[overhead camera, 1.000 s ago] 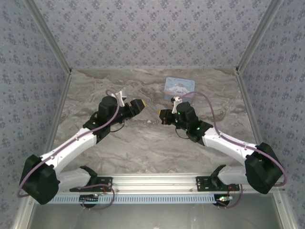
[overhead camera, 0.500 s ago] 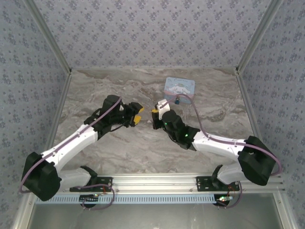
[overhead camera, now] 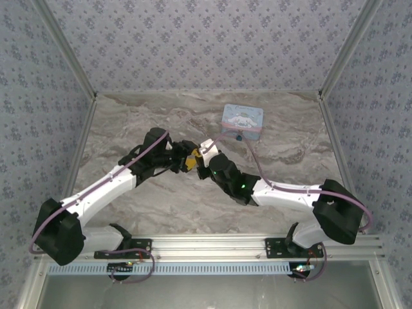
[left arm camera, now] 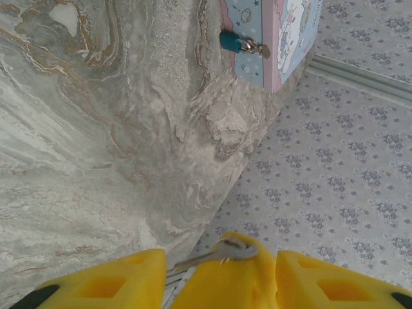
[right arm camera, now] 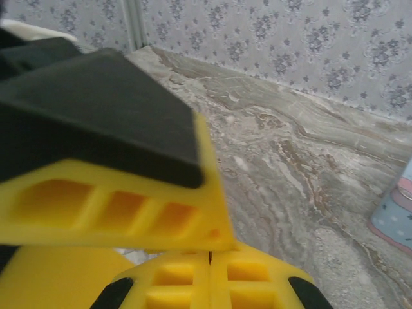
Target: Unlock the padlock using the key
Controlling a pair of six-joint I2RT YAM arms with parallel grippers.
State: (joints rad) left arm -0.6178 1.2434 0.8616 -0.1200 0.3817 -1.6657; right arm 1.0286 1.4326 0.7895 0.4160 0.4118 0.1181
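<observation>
My right gripper (right arm camera: 209, 273) is clamped on the key (left arm camera: 215, 252), my left gripper (left arm camera: 220, 282) gapes open around it, and the padlock (left arm camera: 229, 41) hangs on the front of the tin (left arm camera: 254, 22), well apart.

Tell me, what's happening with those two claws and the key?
Right gripper shut on key. Left gripper open, straddling it. Padlock on tin, untouched.

Top camera looks down from above the near edge; both wrist cameras skim the table (left arm camera: 96, 129), sharing the tin (left arm camera: 254, 32).
</observation>
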